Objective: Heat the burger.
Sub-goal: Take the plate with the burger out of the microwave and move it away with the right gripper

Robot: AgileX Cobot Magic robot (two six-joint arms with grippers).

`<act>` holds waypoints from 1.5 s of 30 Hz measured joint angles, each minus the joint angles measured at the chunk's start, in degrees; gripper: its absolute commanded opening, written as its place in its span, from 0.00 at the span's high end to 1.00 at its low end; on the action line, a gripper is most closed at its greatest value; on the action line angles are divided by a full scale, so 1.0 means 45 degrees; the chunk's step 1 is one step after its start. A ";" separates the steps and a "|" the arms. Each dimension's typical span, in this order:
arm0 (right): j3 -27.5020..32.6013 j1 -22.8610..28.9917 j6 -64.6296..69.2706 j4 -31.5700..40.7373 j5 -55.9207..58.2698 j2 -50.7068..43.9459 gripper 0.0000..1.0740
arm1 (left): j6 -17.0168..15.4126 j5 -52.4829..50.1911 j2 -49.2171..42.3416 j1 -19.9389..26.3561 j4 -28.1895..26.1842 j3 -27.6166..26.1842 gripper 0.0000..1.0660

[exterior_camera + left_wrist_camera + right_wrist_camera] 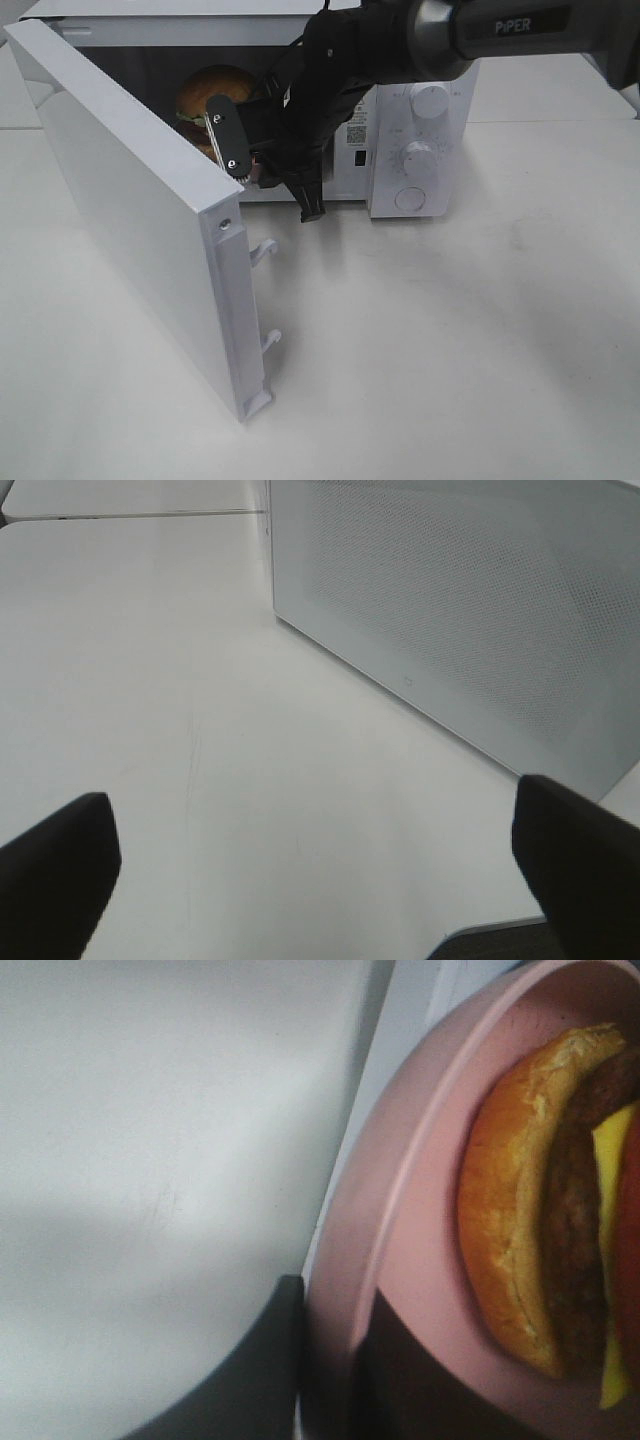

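Right wrist view showed the burger [545, 1210] sitting on a pink plate [420, 1210] inside the microwave [420, 120], the right gripper's [330, 1360] fingers pinching the plate rim. Left gripper [310, 880] stood released over the desk [150, 680]. Withdrawing carelessly could drag the plate or hit the open door [130, 220].

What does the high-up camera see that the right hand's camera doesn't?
Only the high view shows the microwave with its knobs, its open door, and the right arm reaching inside. Only the right wrist view shows the pink plate, pinched at its rim by the right gripper, plus the patty and cheese close up. Both show the burger.
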 measured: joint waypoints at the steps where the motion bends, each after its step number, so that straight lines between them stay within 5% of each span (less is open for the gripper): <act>1: 0.0000 0.0000 0.0000 0.0000 0.0000 0.0000 1.00 | 0.0000 0.0000 0.0000 0.0000 0.0000 0.0000 0.06; 22: 0.3132 -0.0382 -0.4826 0.3145 -0.0649 -0.2508 1.00 | 0.0000 0.0000 0.0000 0.0000 0.0000 0.0000 0.06; 45: 0.6494 -0.0369 -0.5844 0.3285 -0.0764 -0.4966 1.00 | 0.0000 0.0000 0.0000 0.0000 0.0000 0.0000 0.06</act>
